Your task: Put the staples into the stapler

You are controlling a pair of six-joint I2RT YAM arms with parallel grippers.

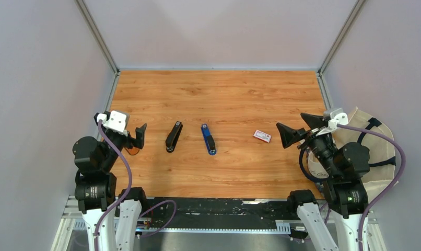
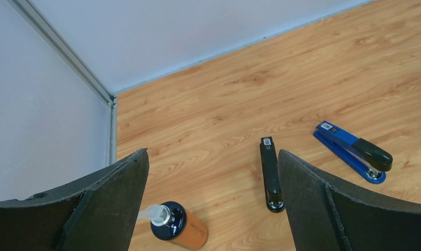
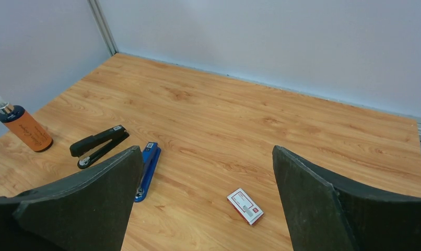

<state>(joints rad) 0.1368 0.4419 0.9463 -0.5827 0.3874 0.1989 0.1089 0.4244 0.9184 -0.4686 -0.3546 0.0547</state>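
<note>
Staple box (image 1: 262,136) (image 3: 245,206) lies flat on the table (image 1: 224,94), label side up, right of centre. White with a red-pink label. It touches nothing and neither arm holds it.

Blue stapler (image 1: 208,139) (image 2: 353,151) (image 3: 147,170) lies left of the box, well apart from it. Black stapler (image 1: 173,136) (image 2: 271,174) (image 3: 98,146) is further left, near the blue one but not touching. Both rest on their bases. Their far ends sit closer together than their near ends. Can't tell which one is meant for loading.

Right gripper (image 1: 297,128) (image 3: 207,151) hangs above the table's right side and points left toward the box, clear of it. Its fingers (image 3: 323,204) are spread wide with nothing between them.

Left gripper (image 1: 140,136) (image 2: 212,157) hangs over the left side, near the black stapler. Its fingers (image 2: 109,204) are spread wide too, also with nothing held.

Orange bottle (image 2: 177,226) (image 3: 24,129) with a dark cap and pump stands upright under the left gripper, mostly hidden in the top view.

Beige tote bag (image 1: 375,141) lies off the table's right edge, behind the right arm.
</note>
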